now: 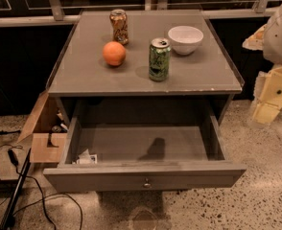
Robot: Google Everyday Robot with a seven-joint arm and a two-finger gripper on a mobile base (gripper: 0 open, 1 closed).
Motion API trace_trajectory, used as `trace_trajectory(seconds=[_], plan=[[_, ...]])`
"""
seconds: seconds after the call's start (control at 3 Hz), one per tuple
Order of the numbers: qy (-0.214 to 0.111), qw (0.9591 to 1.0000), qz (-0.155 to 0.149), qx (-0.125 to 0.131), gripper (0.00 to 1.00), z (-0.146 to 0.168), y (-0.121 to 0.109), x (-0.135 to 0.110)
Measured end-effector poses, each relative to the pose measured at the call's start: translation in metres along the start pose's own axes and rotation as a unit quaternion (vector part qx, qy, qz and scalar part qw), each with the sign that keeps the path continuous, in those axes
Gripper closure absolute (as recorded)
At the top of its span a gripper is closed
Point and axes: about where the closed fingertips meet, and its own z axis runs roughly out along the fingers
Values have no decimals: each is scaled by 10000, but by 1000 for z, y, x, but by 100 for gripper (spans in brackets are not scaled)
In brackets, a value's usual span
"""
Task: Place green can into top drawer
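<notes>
The green can (159, 59) stands upright on the grey cabinet top (198, 75), right of centre and near the front edge. The top drawer (146, 176) is pulled out wide open below it, with its small round knob (146, 182) at the middle of the front panel. My gripper (269, 102), cream-yellow under the white arm (280, 30), hangs at the far right of the view, beside the cabinet's right side and apart from the can. It holds nothing that I can see.
An orange (114, 53), an orange-brown patterned can (119, 26) and a white bowl (185, 39) also stand on the top. A small white packet (87, 157) lies in the drawer's front left corner. A cardboard box (45, 131) and cables (16, 176) are on the floor at left.
</notes>
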Motion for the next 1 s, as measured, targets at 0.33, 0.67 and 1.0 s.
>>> trace_trajectory(seconds=[0.33,0.67,1.0], plan=[[0,10000,0,0,2,0,0,0],[0,10000,0,0,6,0,0,0],[-97,9999,48,111,24,5,-6,-3]])
